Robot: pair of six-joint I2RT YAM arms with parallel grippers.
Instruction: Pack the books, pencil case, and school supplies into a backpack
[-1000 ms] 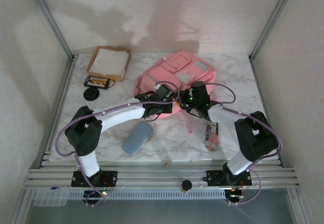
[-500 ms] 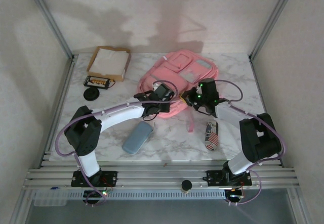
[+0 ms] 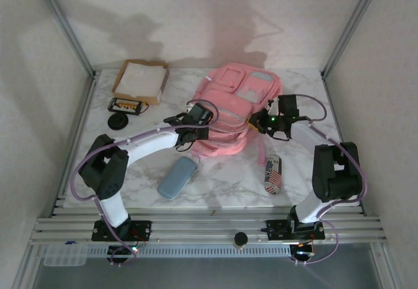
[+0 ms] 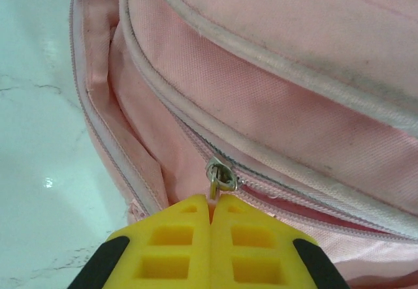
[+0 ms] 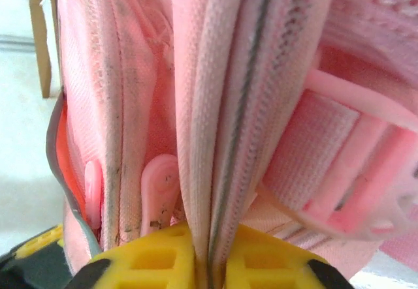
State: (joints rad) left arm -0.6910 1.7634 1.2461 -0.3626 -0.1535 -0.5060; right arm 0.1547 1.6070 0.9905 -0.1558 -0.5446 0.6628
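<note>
The pink backpack (image 3: pixel 234 103) stands in the middle of the table, with both grippers at its near side. My left gripper (image 3: pixel 194 122) is shut on the metal zipper pull (image 4: pixel 221 175) of a half-open zipper; its yellow fingertips (image 4: pixel 183 233) are pressed together. At the bag's right side my right gripper (image 3: pixel 262 123) is shut on a fold of the backpack's zippered edge (image 5: pixel 225 145), which runs up from between its pads. A blue-grey pencil case (image 3: pixel 177 176) lies near the front. The books are out of view.
A flag-printed pouch (image 3: pixel 272 174) lies at the front right under the right arm. At the back left sit a cardboard tray (image 3: pixel 140 80) with a white sheet, a small black box (image 3: pixel 126 106) and a black round thing (image 3: pixel 118 121). Frame posts stand at the corners.
The right gripper has swung right and farther back with the backpack's edge in it. The bag has bulked up. The left gripper has edged left, still on the zipper pull.
</note>
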